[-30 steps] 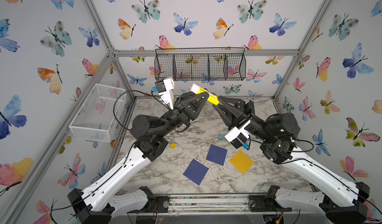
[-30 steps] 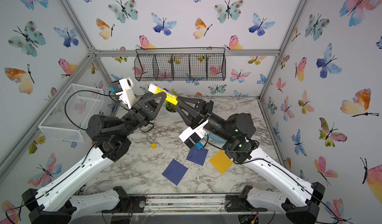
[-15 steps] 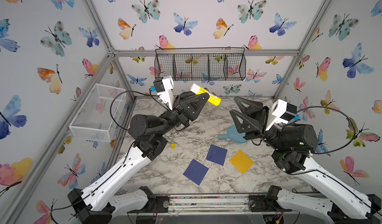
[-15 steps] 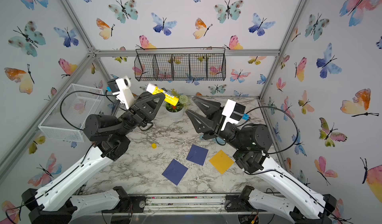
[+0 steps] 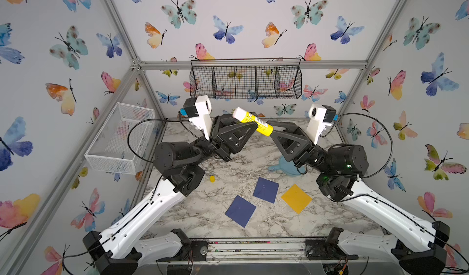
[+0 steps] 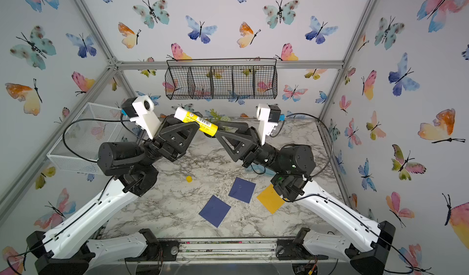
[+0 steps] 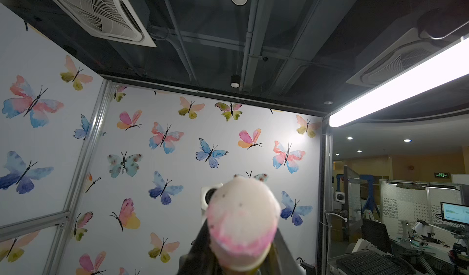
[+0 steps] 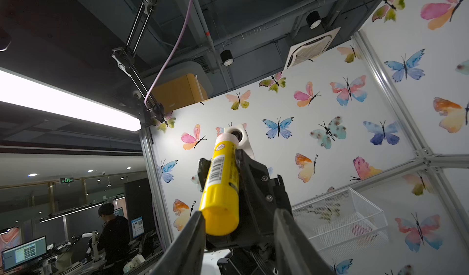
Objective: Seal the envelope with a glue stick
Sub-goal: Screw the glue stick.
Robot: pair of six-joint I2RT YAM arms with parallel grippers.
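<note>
Findings, surroundings first. Both arms are raised over the marble desk [image 5: 256, 157] and meet above its far half, screening the surface beneath them. The right arm covers part of a light blue object [image 5: 284, 168] lying on the desk. In a top view a green sprig [image 6: 215, 116] shows behind the meeting point.

Count on the open desk: two dark blue paper squares [image 5: 265, 190] [image 5: 240, 211], one yellow paper square [image 5: 296, 198] and one small yellow cap [image 5: 212, 178]. All lie flat and apart from one another.

Containers: one black wire basket [image 5: 245, 83] of five compartments hangs on the back wall. One white mesh basket [image 5: 114, 159] hangs on the left wall. A pink patch [image 8: 360, 232] shows through its mesh, and I cannot tell whether that is something in it or wallpaper behind it.

The glue stick [image 5: 253, 122] is held in the air between the two arms, tilted, its white end higher and towards the left arm. The left gripper [image 5: 245, 124] has its jaws clamped on the barrel. In the left wrist view the stick's pink-rimmed white end [image 7: 241, 223] blocks sight of those jaws. The right gripper [image 8: 239, 214] has its jaws apart astride the yellow end: one tip touches it, the other stands clear.
</note>
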